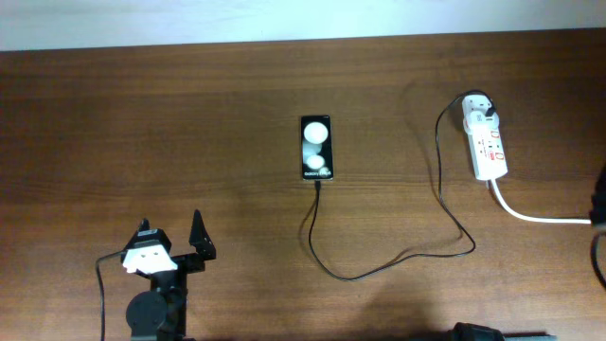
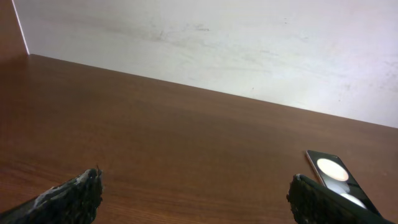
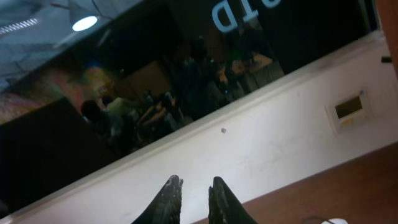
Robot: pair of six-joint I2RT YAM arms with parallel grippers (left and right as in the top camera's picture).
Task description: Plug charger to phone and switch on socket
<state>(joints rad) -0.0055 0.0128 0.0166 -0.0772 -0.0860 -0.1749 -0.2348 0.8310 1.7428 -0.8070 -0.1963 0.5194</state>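
The phone lies face up in the middle of the table; it also shows at the lower right of the left wrist view. The charger cable runs from the phone's near edge, where its tip touches the phone, in a loop to the white plug in the socket at the far right. My left gripper is open and empty at the front left, well short of the phone. My right gripper points up at the wall, fingers nearly together with nothing between them; it is not seen in the overhead view.
The socket's thick white cord runs off the right edge. Bare brown table lies between my left gripper and the phone. A white wall borders the far edge.
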